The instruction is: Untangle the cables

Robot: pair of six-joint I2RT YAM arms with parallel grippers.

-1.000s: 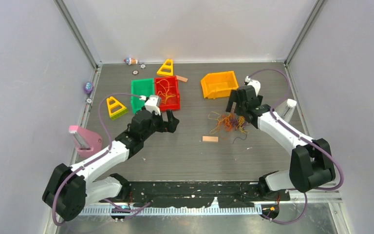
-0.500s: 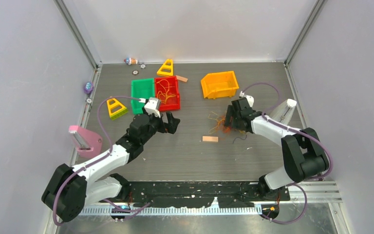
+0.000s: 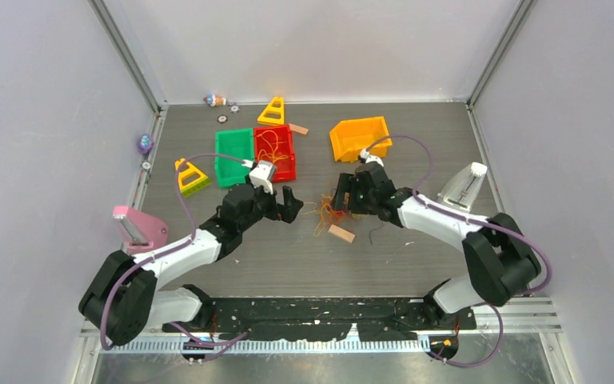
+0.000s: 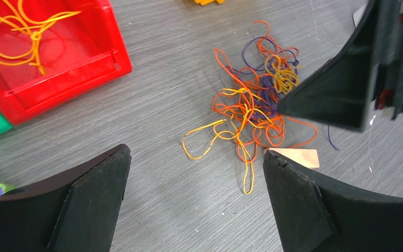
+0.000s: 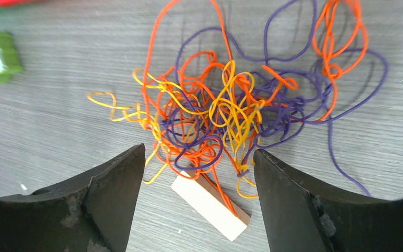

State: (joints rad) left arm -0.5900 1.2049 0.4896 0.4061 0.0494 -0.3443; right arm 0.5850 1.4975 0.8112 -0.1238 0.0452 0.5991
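The cables lie as one tangled clump of orange, yellow and dark purple strands (image 3: pixel 324 214) on the grey table between my two grippers. In the right wrist view the clump (image 5: pixel 231 105) lies just ahead of my open, empty right gripper (image 5: pixel 198 152), with loose loops spreading out to the sides. In the left wrist view the clump (image 4: pixel 252 105) lies ahead and to the right of my open, empty left gripper (image 4: pixel 195 153), and the right gripper (image 4: pixel 346 89) hangs over its far side. From above, the left gripper (image 3: pixel 286 206) is left of the clump and the right gripper (image 3: pixel 344 200) is at its right edge.
A small wooden block (image 3: pixel 340 234) lies against the clump's near side, with strands across it (image 5: pixel 210 206). A red bin (image 3: pixel 281 173) holds a yellow cable (image 4: pixel 26 31). A green bin (image 3: pixel 234 134) and an orange bin (image 3: pixel 360 138) stand behind. A yellow triangle (image 3: pixel 190 176) and a pink object (image 3: pixel 137 228) are on the left.
My right gripper has swept left and dragged the clump toward the table's middle. The wooden block has turned. My left gripper has moved a little right toward the clump.
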